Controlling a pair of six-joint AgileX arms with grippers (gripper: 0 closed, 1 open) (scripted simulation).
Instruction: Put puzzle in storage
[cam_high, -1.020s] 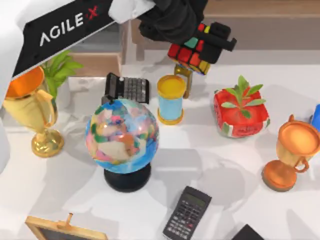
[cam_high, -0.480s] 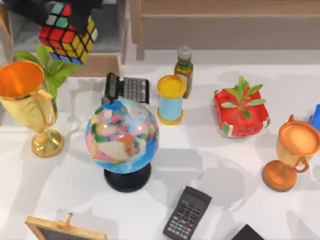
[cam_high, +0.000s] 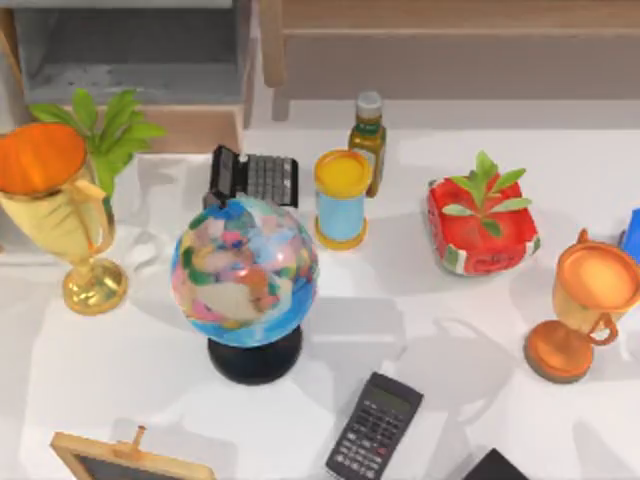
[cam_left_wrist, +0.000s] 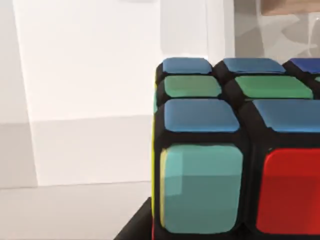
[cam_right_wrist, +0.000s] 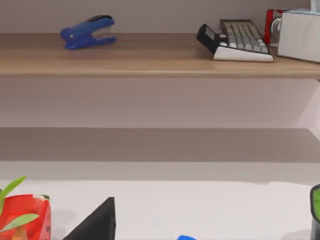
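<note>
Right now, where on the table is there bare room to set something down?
The widest free patch lies between the globe, the red planter and the orange trophy, above the black calculator. Another lies below the gold trophy. It is crowded at the back, around the yellow-topped cylinder and bottle.

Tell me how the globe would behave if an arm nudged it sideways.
The globe looks top-heavy: a wide ball on a narrower black base, so a high nudge would probably tip it. Its round surface likely deflects a pusher. A fall could hit the nearby calculator.
</note>
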